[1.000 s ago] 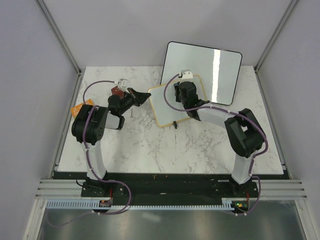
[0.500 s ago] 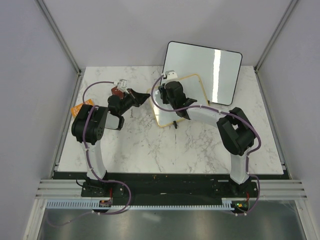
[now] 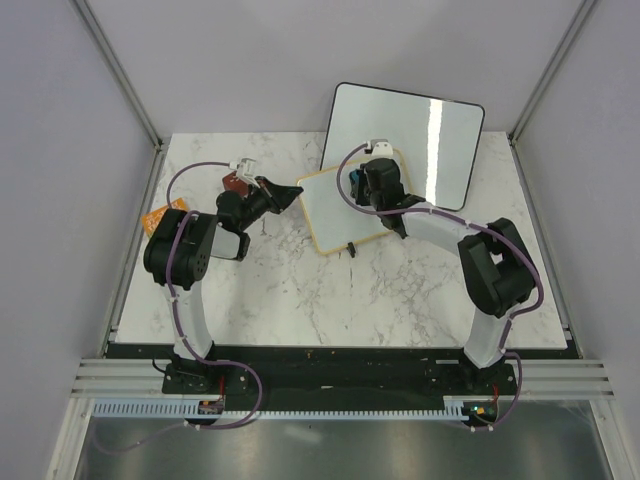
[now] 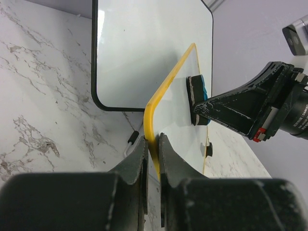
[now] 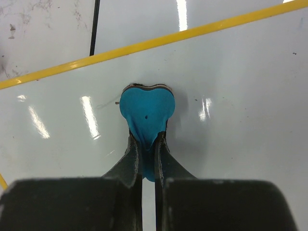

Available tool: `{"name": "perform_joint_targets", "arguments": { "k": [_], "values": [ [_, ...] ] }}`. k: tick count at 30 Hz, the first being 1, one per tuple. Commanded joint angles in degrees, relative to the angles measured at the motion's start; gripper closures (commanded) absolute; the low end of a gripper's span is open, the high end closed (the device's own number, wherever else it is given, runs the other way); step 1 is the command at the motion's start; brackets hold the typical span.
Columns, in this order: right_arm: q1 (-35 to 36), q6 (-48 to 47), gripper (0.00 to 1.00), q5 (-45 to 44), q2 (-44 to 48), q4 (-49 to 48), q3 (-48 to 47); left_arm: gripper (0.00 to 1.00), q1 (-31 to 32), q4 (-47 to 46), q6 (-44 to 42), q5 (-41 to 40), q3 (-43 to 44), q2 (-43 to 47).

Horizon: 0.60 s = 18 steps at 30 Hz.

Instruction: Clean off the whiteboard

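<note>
Hidden: the right arm covers the middle of the whiteboard (image 3: 325, 212) from above.
Whiteboard: far-centre on the worktop (image 3: 260, 290), before the black-framed board (image 3: 440, 130); long axis left-right, right end farther.
Left fingers (image 4: 137, 163): pinching its yellow frame.
Right fingers (image 5: 126, 166): clamping the blue eraser (image 5: 147, 110) against its surface.

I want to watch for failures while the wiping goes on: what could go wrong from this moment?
1. The left gripper pinches only the thin yellow frame of the whiteboard in its jaws; pressure from wiping may twist the board out of the grip.
2. The right gripper holds the blue eraser by its narrow middle, so it may tilt or slip out.
3. The black-framed board stands just behind; a long stroke may bump it.
</note>
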State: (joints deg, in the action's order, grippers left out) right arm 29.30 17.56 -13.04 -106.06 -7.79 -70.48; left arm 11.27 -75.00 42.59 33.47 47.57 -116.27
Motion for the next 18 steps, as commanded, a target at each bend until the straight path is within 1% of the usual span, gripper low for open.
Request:
{"name": "perform_joint_targets", "arguments": {
  "k": [1,4,7,8,12,18],
  "values": [
    [-1.35,-0.77,1.00,-1.65,-2.31,10.17,5.43,0.98,0.60,-8.05,-1.46,4.58,-0.99,1.13],
    [0.49,-1.12,1.00,-0.59,-1.43,8.50,7.19,0.98,0.69,-8.14,-1.37,4.58,-0.90,1.13],
    [4.00,-1.48,1.00,-1.81,-0.99,8.23,8.34,0.98,0.69,-8.41,-1.37,4.67,-0.99,1.13],
    [5.93,-1.48,1.00,-1.99,-0.99,6.67,8.60,0.98,0.69,-8.41,-1.45,4.67,-1.08,1.13],
    [10.16,-0.78,1.00,-2.34,-1.60,5.51,9.65,0.98,0.69,-8.58,-1.37,4.76,-0.90,1.13],
    [15.61,-2.09,1.00,-3.48,-3.54,5.16,10.10,0.98,0.69,-8.84,-1.37,4.93,-0.90,1.04]
  ]
}}
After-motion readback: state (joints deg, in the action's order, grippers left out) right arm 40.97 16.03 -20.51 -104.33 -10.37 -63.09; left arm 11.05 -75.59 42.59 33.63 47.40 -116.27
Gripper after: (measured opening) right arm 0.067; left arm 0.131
